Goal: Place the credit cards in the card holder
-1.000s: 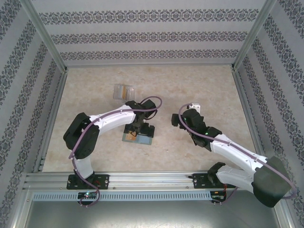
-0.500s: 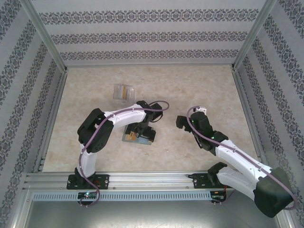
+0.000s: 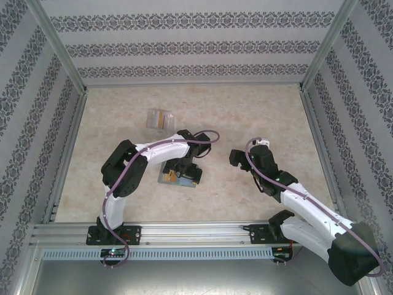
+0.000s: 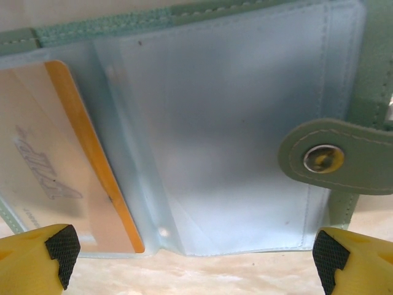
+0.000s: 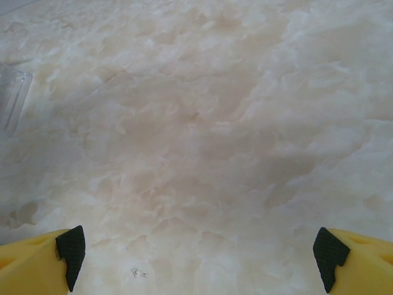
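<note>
Card holder (image 4: pixel 371 67) sleeve (image 4: pixel 233 141) blurs orange card (image 4: pixel 67 160); left end effector (image 4: pixel 190 252) and right end effector (image 5: pixel 199 252) gape open.

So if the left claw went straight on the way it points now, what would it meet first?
The open card holder: the left claw, open, points straight at its clear sleeve. The orange-edged credit card lies left of that line. How near it is, I can't judge.

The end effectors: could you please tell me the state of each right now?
Left end effector: open, holding nothing, over the card holder.
Right end effector: open, holding nothing, over the table.
</note>
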`<act>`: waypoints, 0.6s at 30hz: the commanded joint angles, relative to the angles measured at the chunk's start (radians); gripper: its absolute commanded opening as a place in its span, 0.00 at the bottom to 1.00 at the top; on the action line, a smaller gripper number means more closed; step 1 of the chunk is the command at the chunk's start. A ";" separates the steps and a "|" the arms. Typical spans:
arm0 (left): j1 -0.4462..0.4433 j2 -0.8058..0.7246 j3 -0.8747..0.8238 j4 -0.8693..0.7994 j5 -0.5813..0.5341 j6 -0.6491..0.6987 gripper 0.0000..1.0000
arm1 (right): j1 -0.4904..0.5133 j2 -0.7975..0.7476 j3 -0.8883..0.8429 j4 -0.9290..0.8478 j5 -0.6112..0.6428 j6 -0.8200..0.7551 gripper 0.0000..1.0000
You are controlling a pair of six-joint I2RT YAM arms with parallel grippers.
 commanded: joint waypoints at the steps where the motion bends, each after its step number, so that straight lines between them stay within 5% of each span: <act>1: -0.008 0.018 0.027 -0.013 0.003 0.016 1.00 | -0.011 -0.009 -0.016 -0.008 -0.007 0.012 0.98; 16: 0.015 -0.004 -0.046 0.061 -0.048 0.005 0.98 | -0.018 -0.031 -0.016 -0.019 -0.008 0.016 0.98; 18: 0.017 -0.020 -0.056 0.078 -0.036 0.019 0.91 | -0.019 -0.025 -0.014 -0.021 -0.008 0.014 0.97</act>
